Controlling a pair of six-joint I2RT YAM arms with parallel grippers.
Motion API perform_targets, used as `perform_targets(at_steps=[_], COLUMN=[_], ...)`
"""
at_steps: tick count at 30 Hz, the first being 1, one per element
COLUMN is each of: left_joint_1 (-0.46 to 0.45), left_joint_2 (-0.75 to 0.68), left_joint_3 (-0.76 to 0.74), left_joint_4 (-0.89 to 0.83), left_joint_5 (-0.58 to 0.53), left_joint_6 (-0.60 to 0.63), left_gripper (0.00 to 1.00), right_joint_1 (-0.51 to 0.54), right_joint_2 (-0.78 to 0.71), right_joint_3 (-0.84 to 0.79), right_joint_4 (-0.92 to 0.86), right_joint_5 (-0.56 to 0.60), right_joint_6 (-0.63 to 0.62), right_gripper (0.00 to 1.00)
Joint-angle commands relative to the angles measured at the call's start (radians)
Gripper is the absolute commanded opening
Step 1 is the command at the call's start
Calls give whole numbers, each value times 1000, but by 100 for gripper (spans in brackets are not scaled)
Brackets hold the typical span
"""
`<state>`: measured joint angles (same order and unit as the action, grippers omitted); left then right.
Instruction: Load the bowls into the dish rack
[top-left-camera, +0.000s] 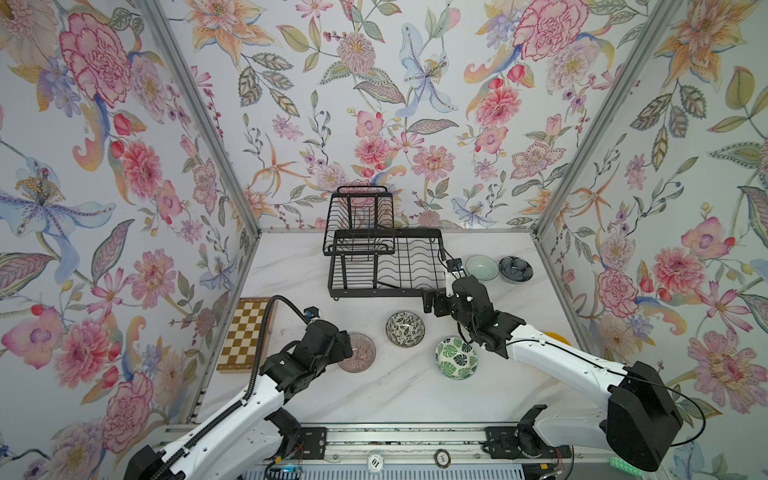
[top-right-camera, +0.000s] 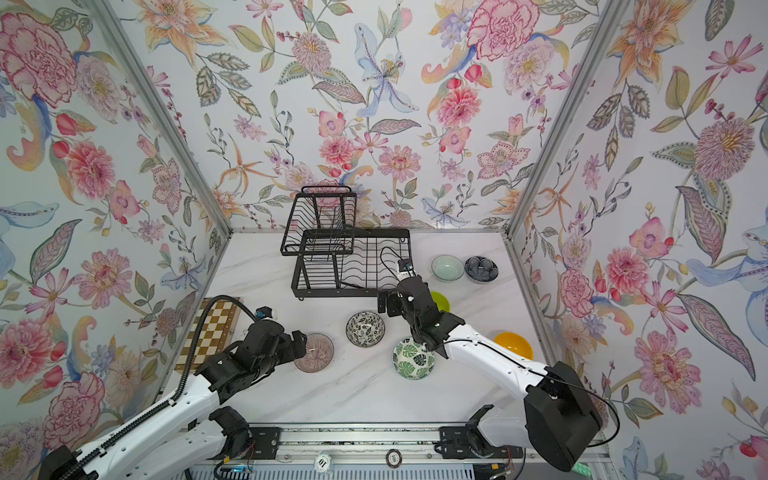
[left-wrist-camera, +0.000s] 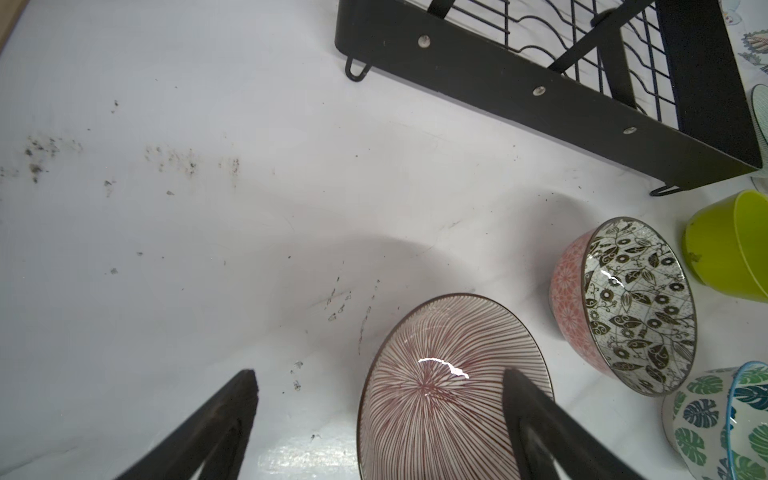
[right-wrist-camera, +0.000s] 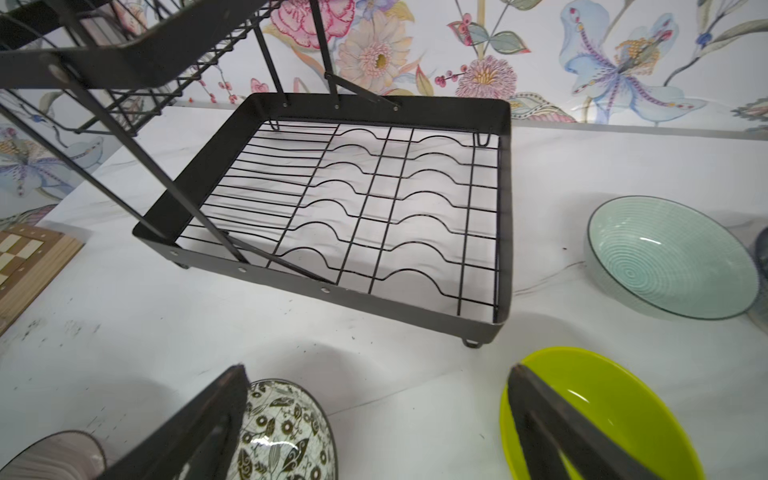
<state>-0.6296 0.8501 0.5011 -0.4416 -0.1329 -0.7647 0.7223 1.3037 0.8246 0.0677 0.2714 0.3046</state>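
- Under both pincers the bench (top-left-camera: 395, 399) carries everything. The left pincer (left-wrist-camera: 379, 374) and the right pincer (right-wrist-camera: 378, 370) are each spread wide and hold nothing.
- Just beyond the right pincer stands the dish rack (top-left-camera: 374, 293), with nothing in it. Its raised basket sits at the end toward the left pincer. The lower tray's long axis runs across the right pincer's line of reach, with the near rail facing it. The scalloped slot wires fill the open end.
- Out past the left pincer's outer side lies a checkered chessboard (top-left-camera: 245, 334), no part of this job.
- All seven bowls rest mouth up on the bench. Being round, they have no long axis.
- The pink ribbed bowl (left-wrist-camera: 436, 407) has its rim between the left pincer's fingers (left-wrist-camera: 540, 424), one above the inside, the other over bare bench. This looks like the pick in hand. I would sink until the wall sits deep between them, close gently, lift straight, then tip it into a slot.
- The black-and-white bowl (right-wrist-camera: 286, 428) and the lime green bowl (right-wrist-camera: 602, 399) flank the right pincer. It is centred on neither and should commit to one rim.
- The green-leaf bowl (top-left-camera: 456, 358) lies behind the right pincer, partly under its arm. The orange-yellow bowl (top-right-camera: 514, 344) is farther back and outward.
- The pale celadon bowl (top-left-camera: 482, 267) and the dark blue bowl (top-left-camera: 515, 269) sit side by side beyond the right pincer, off the rack's end.
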Motion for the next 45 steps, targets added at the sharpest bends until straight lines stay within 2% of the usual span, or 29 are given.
perform_targets(at_steps=[1, 4, 9, 18, 24, 27, 29, 32, 42, 45], left_joint_1=[-9, -9, -9, -9, -10, -9, -9, -9, -10, -9], left_joint_2=[22, 35, 29, 84, 133, 145, 151, 152, 119, 113], left_joint_3=[-18, -28, -70, -105, -103, -96, -91, -81, -12, 23], left_joint_4=[43, 46, 83, 148, 174, 190, 199, 198, 148, 151], left_joint_5=[61, 62, 90, 122, 112, 116, 115, 102, 4, -28], left_joint_6=[-1, 7, 3, 5, 17, 25, 31, 47, 108, 130], left_gripper=[89, 84, 71, 55, 34, 17, 13, 1, 0, 0], right_joint_1=[43, 78, 98, 113, 114, 113, 112, 111, 112, 110], right_joint_2=[20, 50, 87, 107, 101, 103, 106, 108, 93, 84], right_joint_3=[9, 15, 20, 36, 20, 19, 22, 24, 54, 61], right_joint_4=[-49, -61, -63, -94, -90, -93, -97, -104, -164, -184], right_joint_5=[14, 66, 78, 175, 204, 228, 246, 269, 442, 462], right_joint_6=[29, 51, 94, 94, 105, 104, 105, 113, 222, 252], right_gripper=[99, 98, 98, 99, 98, 98, 98, 99, 99, 98])
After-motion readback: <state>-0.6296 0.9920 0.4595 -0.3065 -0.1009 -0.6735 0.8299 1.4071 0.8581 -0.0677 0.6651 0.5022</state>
